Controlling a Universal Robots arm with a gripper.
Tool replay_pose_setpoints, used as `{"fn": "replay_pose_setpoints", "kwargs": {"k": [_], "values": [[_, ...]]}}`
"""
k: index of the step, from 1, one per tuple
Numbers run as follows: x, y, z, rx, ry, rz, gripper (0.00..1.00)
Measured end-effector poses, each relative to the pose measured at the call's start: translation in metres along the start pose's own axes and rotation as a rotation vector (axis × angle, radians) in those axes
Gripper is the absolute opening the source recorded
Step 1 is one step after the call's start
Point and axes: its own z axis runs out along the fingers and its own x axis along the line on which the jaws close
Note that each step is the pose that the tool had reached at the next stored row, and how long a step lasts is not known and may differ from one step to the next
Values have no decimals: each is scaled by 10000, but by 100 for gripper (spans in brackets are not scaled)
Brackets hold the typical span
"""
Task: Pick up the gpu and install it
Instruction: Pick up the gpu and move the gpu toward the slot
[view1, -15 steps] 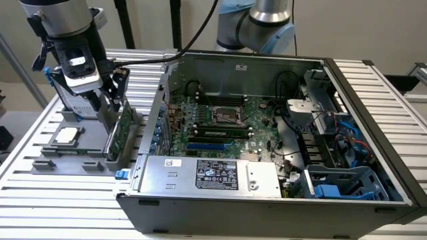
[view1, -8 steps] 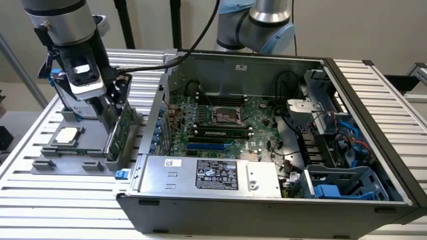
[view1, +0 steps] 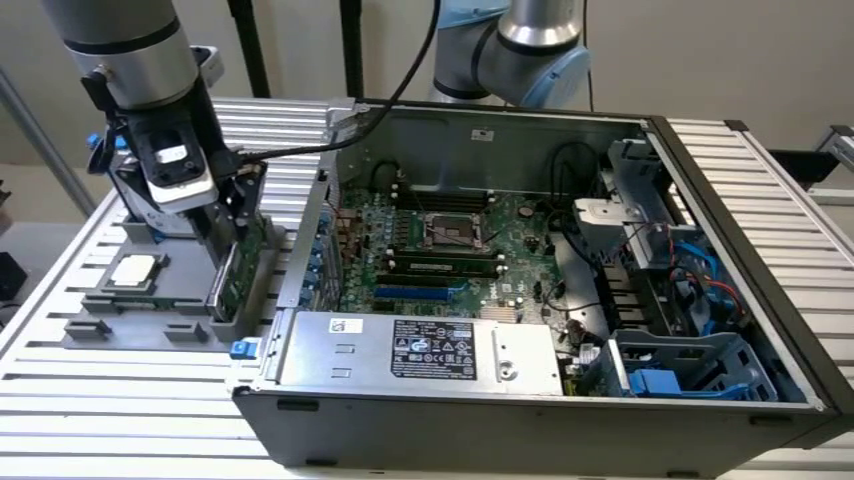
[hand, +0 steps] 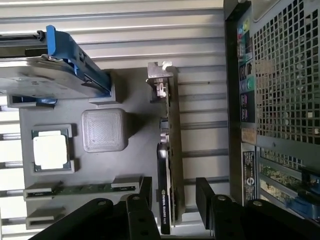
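The gpu (view1: 240, 272) stands on its long edge in a slot of the grey holder tray (view1: 147, 330), at the exterior view's left, beside the open computer case (view1: 534, 420). Seen edge-on in the wrist view, the gpu (hand: 170, 150) is black and green, with its silver end bracket (hand: 159, 75) at the end away from the fingers. My gripper (view1: 230, 235) hangs directly over the card. In the wrist view my gripper (hand: 174, 192) is open, one finger (hand: 146, 196) on each side of the card with a small gap to each.
The tray also holds a processor chip (hand: 50, 151), a hard drive in a blue frame (hand: 45, 75), a memory stick (hand: 82, 189) and a grey block (hand: 102, 129). Inside the case lie the motherboard (view1: 454, 250) and a blue expansion slot (view1: 420, 293).
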Motion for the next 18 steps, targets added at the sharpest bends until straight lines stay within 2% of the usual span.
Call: {"fn": "replay_pose_setpoints", "kwargs": {"k": [6,10,13,18], "values": [[5,3,110,0,-5,0,100],[17,16,184,-4,-43,-2,100],[41,37,238,-8,-109,-8,100],[110,65,322,-17,-282,-19,100]]}}
